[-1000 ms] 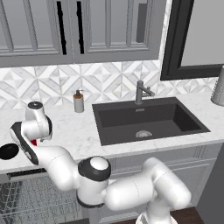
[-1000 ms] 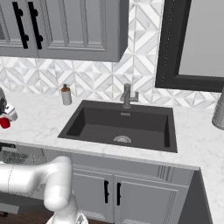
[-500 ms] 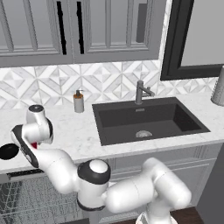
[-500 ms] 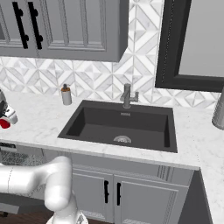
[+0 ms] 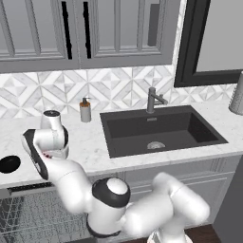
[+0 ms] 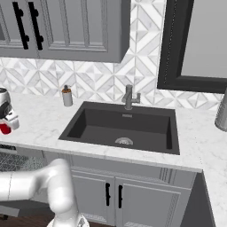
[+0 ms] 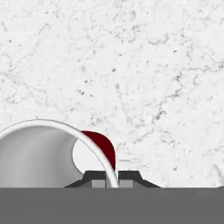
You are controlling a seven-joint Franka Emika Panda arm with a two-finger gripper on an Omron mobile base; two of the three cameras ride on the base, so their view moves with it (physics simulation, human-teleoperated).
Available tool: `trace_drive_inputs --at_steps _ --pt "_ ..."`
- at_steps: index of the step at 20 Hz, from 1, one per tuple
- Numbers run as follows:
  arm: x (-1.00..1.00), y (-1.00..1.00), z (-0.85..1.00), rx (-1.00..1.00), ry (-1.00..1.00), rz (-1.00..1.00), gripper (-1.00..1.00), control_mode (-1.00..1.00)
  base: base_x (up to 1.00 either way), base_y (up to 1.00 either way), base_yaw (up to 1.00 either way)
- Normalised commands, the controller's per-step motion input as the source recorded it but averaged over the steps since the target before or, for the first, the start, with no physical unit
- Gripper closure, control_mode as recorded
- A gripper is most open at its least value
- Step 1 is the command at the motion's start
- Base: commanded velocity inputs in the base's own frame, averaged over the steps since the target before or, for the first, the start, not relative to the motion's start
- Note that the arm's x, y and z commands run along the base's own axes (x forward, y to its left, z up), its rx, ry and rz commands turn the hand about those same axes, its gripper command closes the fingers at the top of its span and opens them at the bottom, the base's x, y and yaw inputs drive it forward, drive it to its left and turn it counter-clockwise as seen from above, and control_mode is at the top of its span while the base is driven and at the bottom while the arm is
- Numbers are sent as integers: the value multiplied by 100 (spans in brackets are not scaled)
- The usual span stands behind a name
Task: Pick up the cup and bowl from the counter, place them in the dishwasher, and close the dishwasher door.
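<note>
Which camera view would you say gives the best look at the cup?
The hand view: the cup shows its white rim, white inside and red wall, with the rim between the gripper tips. The right base view shows a red sliver; the left base view, a red speck.

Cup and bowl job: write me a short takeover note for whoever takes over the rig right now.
Gripper: shut on the cup's rim, one finger inside and one outside the wall, as the hand view shows.
Cup: just lifted off the counter left of the sink, moving with the hand.
Bowl: on the counter's far left, untouched.
Dishwasher: below the counter at left, open, wire rack showing.
Done: cup gripped.
Left: put the cup in the rack, do the same with the bowl, close the door.
</note>
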Motion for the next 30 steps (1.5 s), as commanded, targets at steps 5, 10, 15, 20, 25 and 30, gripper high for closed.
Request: trace_drive_inputs --at_steps 5,10,15,20,25,30 --pt "-100 -53 -1 7 10 -16 100 -100 0 0 0" --pt "-100 -26 -3 0 8 -18 100 -100 0 0 0" --pt "-99 -11 0 0 8 -16 100 -100 0 0 0" --pt "-100 -1 -17 0 3 -5 100 -100 0 0 0" --pt "-94 0 -18 -1 -4 2 100 -100 0 0 0" --pt "-62 0 -16 -3 0 3 100 -100 0 0 0"
